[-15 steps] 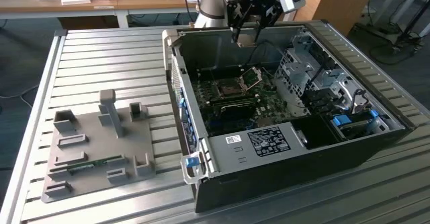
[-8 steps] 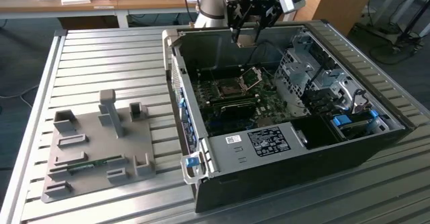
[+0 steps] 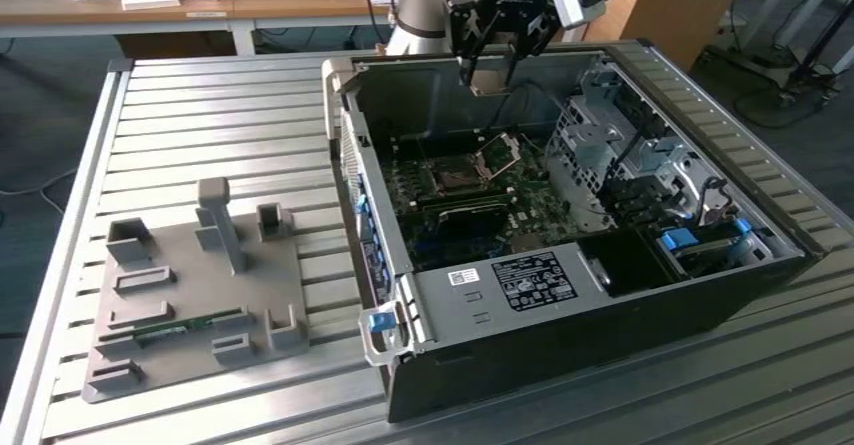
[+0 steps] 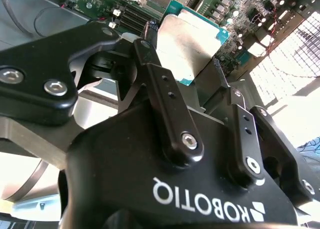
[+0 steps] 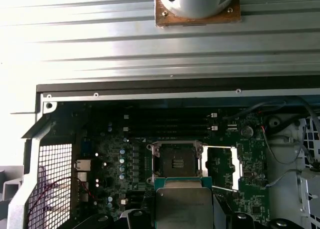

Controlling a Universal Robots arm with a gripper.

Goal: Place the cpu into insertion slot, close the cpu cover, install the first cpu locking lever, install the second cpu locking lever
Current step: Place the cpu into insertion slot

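My gripper (image 3: 490, 73) hangs above the open computer case (image 3: 747, 190), near its far wall, shut on the cpu (image 3: 490, 79). In the second wrist view the cpu (image 4: 186, 41) is a pale silvery square on a green-edged board, clamped between the black fingers (image 4: 162, 89). In the first wrist view the cpu (image 5: 182, 206) sits just short of the insertion slot (image 5: 176, 160), which lies bare on the motherboard. The cpu cover (image 5: 223, 166) is swung open beside the slot, and in the exterior view it stands raised (image 3: 502, 150) next to the slot (image 3: 451, 177).
A grey metal box with a white label (image 3: 534, 277) fills the case's near part, and metal drive cages (image 3: 627, 150) line the exterior view's right. On the slatted metal table (image 3: 200, 115) lies a grey fixture plate (image 3: 187, 295) holding a green memory stick (image 3: 174, 327).
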